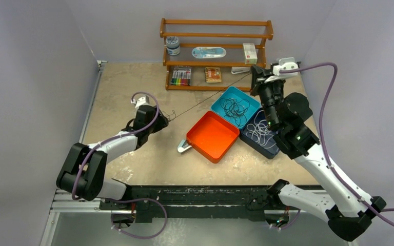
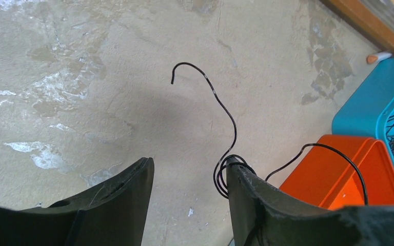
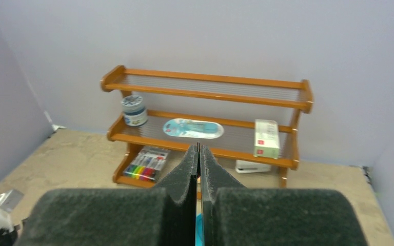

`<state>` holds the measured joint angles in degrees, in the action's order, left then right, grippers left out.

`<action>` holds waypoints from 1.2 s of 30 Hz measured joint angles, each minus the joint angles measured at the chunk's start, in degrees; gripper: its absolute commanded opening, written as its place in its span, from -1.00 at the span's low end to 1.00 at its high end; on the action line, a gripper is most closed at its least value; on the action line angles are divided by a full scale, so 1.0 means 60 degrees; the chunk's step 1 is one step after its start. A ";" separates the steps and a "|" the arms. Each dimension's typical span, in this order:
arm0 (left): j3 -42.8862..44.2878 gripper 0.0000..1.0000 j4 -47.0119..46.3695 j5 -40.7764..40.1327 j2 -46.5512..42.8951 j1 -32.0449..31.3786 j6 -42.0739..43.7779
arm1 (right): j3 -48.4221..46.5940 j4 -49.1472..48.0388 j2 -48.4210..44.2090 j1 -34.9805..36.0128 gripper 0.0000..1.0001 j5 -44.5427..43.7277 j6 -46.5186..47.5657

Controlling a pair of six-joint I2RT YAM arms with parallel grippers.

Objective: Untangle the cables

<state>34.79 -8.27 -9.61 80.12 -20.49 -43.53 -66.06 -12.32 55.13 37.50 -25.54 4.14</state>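
Left wrist view shows your left gripper (image 2: 189, 164) with its jaws spread and clamping nothing. A few small loops of the black cable (image 2: 234, 128) hang against the inner face of one finger (image 2: 246, 195), and the free end curls above the counter (image 2: 82, 77). I judge those loops must slip clear of that finger before you move the arm. Back away gently rather than tugging, or the coil may cinch tight.

Farther out, the same cable runs in a taut line past the orange tray (image 1: 213, 136) to the right gripper (image 3: 198, 154). Its jaws are pressed together, and since the line ends there, I take it they pinch the cable. Just short of it, the other black cables (image 1: 236, 106) lie in the teal tray (image 1: 219, 98), and white cables (image 1: 259, 130) lie in the dark blue tray (image 1: 256, 147) alongside. Hold that pinch firm and ease the tension slowly, so the line cannot whip back into the tangle. The shelf (image 1: 215, 36) stands beyond.
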 measured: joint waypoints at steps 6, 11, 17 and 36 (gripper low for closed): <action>-0.0004 0.08 -0.0455 0.0408 -0.0022 0.0109 -0.0393 | 0.0215 0.0062 -0.0729 0.0044 -1.00 -0.1362 0.0656; -0.0124 0.11 -0.0703 0.0721 -0.0069 0.0357 -0.0492 | 0.0415 -0.0029 -0.1406 0.0055 -1.00 -0.2393 0.1151; -0.0841 0.15 -0.0925 0.1443 -0.0102 0.1249 -0.0678 | 0.0412 -0.0605 -0.1989 -0.0029 -1.00 -0.3093 0.1326; -0.0994 -0.24 -0.0860 0.1588 -0.0331 0.1934 -0.0914 | 0.0404 -0.1188 -0.2841 -0.0029 -1.00 -0.4033 0.2331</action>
<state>28.82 -13.43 -0.08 78.13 -8.88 -49.01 -63.64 -19.44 38.09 37.32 -49.74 18.13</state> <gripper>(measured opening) 0.385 0.007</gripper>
